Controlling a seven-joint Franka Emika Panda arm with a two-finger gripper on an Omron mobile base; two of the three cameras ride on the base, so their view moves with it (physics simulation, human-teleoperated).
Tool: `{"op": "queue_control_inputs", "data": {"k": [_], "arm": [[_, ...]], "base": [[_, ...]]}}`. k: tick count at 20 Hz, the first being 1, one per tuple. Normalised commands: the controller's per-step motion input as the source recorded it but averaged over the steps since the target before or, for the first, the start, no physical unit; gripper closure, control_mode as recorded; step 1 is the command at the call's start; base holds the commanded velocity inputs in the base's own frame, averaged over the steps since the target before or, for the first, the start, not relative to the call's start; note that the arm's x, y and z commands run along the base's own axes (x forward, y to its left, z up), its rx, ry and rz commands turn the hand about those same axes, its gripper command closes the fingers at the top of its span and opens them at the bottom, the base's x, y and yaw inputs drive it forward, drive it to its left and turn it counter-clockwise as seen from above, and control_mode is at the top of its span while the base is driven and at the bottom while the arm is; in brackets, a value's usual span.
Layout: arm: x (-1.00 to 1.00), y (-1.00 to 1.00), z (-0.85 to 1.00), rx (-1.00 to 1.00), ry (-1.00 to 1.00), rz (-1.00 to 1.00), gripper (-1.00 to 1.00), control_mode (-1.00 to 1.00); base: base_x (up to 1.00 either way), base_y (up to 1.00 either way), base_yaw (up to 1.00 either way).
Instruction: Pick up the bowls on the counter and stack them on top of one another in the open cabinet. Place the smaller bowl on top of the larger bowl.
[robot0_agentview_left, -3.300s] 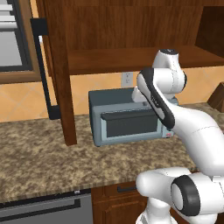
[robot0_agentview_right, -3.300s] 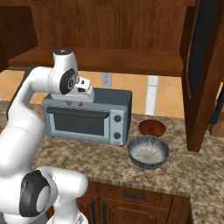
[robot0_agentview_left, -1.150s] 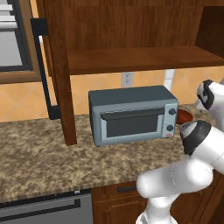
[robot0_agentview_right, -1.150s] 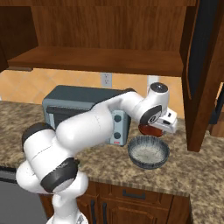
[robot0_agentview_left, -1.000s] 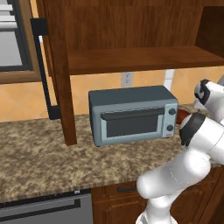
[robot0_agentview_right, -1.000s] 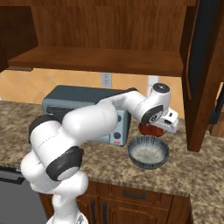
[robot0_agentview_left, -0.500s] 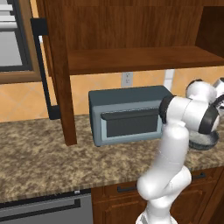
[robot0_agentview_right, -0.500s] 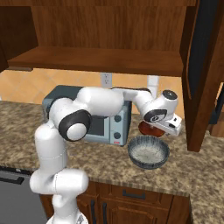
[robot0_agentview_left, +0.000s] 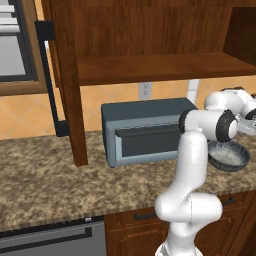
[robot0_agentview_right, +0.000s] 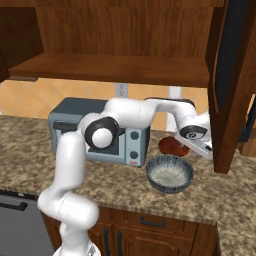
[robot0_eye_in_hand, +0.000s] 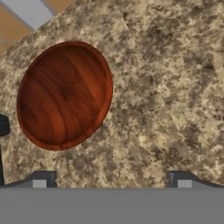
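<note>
Arm stretched right; tool (robot0_agentview_right: 200, 145) open, above the smaller bowl (robot0_eye_in_hand: 64, 95); larger bowl (robot0_agentview_right: 170, 173) nearby

This is a rendered home kitchen. A speckled granite tabletop (robot0_agentview_left: 45, 175) runs along a tan tiled wall with a white outlet (robot0_agentview_left: 145, 90) at 12 o'clock. Dark wooden wall cabinets (robot0_agentview_right: 120, 30) hang above, one door (robot0_agentview_left: 67, 85) open with a long black handle (robot0_agentview_left: 50, 80). A blue-grey toaster oven (robot0_agentview_left: 145, 130) sits on the tabletop, two bowls (robot0_agentview_right: 170, 172) stand beside it, and wooden drawers (robot0_agentview_right: 150, 225) lie beneath.
</note>
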Motion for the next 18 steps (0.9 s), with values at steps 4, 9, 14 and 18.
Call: {"op": "queue_control_inputs", "data": {"k": [4, 9, 14, 18], "arm": [[0.03, 0.35, -0.05, 0.00, 0.00, 0.00, -1.00, -1.00], [0.02, 0.37, -0.32, 0.00, 0.00, 0.00, -1.00, -1.00], [0.02, 0.40, -0.41, 0.00, 0.00, 0.00, -1.00, -1.00], [0.14, 0.31, -0.29, 0.00, 0.00, 0.00, -1.00, -1.00]], "base": [[0.00, 0.00, 0.00], [0.00, 0.00, 0.00], [0.00, 0.00, 0.00], [0.00, 0.00, 0.00]]}}
